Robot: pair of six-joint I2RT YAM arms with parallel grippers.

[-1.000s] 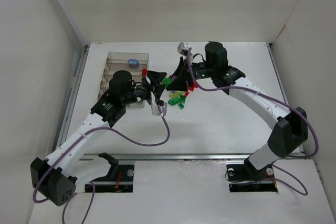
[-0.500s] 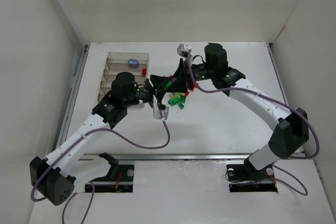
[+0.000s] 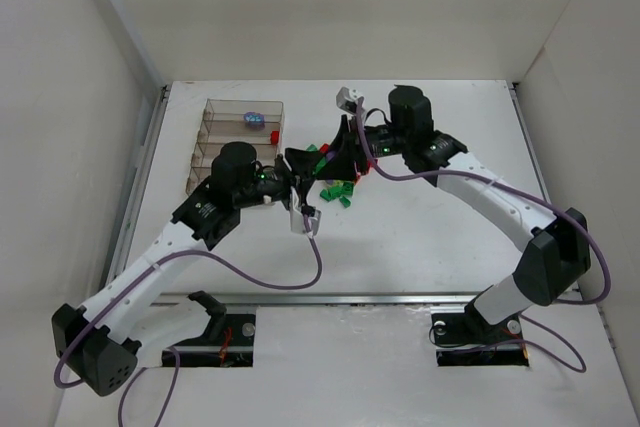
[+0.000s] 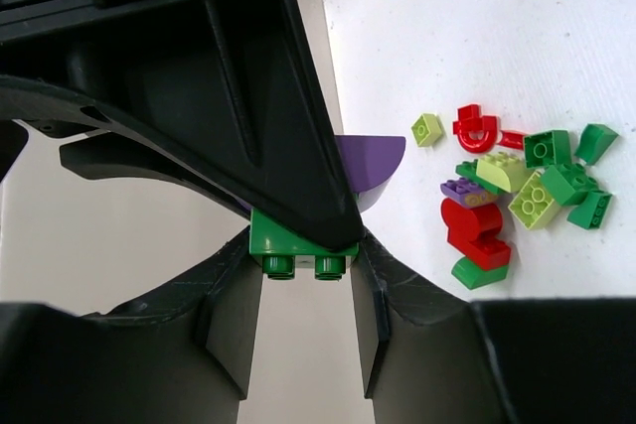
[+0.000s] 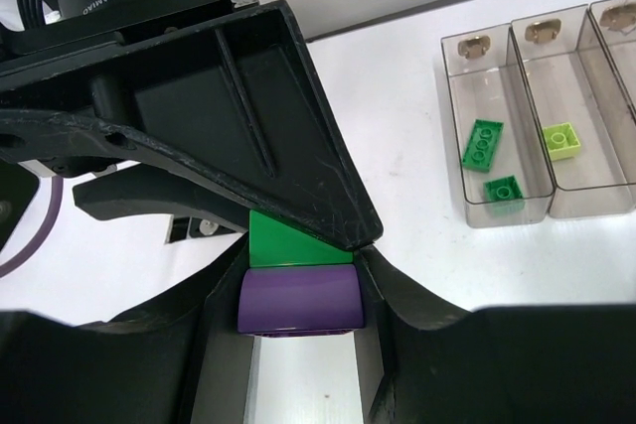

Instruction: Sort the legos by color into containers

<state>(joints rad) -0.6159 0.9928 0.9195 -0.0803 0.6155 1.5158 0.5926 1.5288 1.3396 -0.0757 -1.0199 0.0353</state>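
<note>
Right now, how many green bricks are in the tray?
2, both in one end compartment: a green brick midway, another near its end wall. Others may be hidden.

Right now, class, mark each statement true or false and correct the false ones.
1. The left gripper is shut on a green brick. True.
2. The right gripper is open and empty. False: it is shut on a purple brick.
3. Two green bricks lie in one compartment of the tray. True.
4. The lime brick shares their compartment. False: it lies in the next one, past a divider.
5. No bricks lie loose on the table. False: a mixed pile lies there.
</note>
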